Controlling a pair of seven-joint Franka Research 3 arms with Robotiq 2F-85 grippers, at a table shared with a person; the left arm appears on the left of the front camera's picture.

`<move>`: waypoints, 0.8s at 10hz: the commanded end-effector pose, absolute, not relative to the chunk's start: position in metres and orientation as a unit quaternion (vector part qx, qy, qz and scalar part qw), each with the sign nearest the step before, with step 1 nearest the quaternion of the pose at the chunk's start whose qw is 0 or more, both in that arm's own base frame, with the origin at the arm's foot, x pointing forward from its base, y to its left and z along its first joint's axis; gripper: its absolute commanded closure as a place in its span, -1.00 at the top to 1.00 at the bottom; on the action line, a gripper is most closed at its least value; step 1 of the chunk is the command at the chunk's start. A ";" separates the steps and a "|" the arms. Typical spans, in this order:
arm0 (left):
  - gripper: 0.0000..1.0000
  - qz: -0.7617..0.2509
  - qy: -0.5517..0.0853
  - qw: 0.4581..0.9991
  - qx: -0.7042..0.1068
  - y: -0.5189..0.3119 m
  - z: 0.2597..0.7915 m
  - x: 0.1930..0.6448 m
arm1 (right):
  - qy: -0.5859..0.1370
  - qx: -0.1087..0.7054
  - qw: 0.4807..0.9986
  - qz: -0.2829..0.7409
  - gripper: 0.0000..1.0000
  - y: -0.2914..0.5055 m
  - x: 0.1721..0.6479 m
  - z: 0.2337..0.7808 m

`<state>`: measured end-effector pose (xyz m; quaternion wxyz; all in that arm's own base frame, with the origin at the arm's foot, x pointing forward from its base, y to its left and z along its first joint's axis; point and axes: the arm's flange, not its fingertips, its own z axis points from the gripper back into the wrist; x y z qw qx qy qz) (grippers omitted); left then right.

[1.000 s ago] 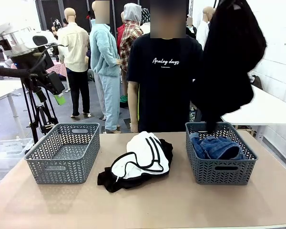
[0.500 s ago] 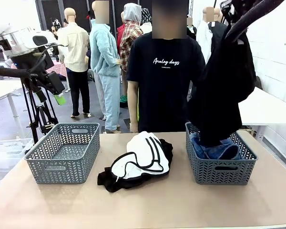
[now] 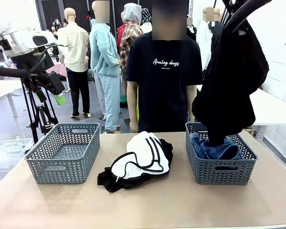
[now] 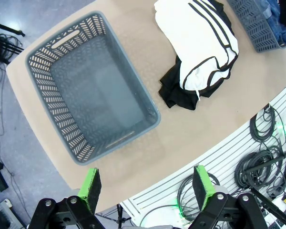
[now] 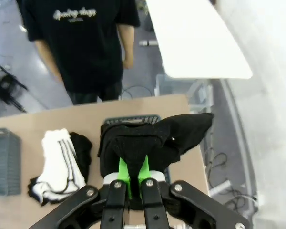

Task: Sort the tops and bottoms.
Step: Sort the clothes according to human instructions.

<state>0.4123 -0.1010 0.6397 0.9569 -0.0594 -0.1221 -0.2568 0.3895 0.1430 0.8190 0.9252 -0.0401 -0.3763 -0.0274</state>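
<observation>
The right jaws pinch a black garment [image 3: 231,81] held high, its lower end reaching into the right basket [image 3: 221,171] of jeans [image 3: 229,150], while the left jaws hang spread over the left basket [image 3: 62,167]; dropped from that height, the long cloth could drape over the rim onto the table [image 3: 171,205].

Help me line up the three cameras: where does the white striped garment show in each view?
Front view: white striped garment at lower centre, right of the empty grey basket.
Left wrist view: white striped garment at the upper right.
Right wrist view: white striped garment at the lower left.
Shared landmark: the empty grey basket, next to it in the left wrist view and the right wrist view too.
</observation>
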 end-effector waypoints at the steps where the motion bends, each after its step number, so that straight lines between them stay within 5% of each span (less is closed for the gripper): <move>1: 1.00 -0.255 -0.128 0.956 -0.064 -0.099 0.639 0.411 | -0.308 -0.003 0.951 -0.011 -1.00 0.148 0.421 0.774; 8: 1.00 -0.255 -0.128 0.956 -0.064 -0.099 0.639 0.411 | -0.082 0.027 0.995 -0.055 -1.00 0.136 0.440 0.598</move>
